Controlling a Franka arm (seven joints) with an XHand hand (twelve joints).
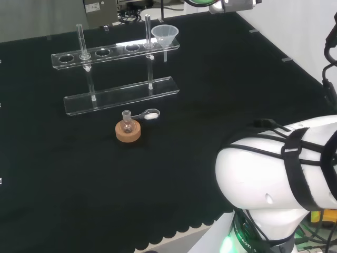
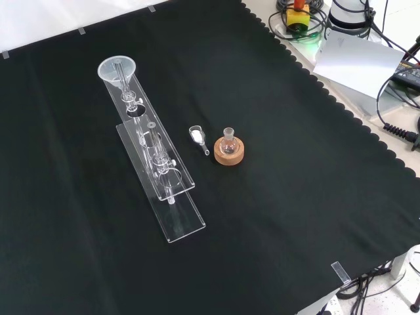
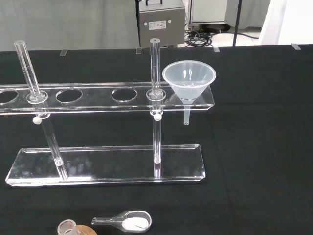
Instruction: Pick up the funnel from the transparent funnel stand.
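The clear funnel (image 1: pixel 165 35) sits upright in the end hole of the transparent funnel stand (image 1: pixel 113 52), at the right end of the upper rail in the head view and the far end (image 2: pixel 117 69) in the front view. Seen from the wrist camera, which looks past the palm, the funnel (image 3: pixel 189 81) stands ahead of the hand across open black cloth, its stem hanging below the rail. How far the hand is open, and whether it has hold of anything, cannot be told. Nearer than the stand's base plate (image 3: pixel 105 164) lie a small clear scoop (image 3: pixel 128 221) with white powder and a little flask on a cork ring (image 1: pixel 128 131) on the counter (image 2: pixel 289 197).
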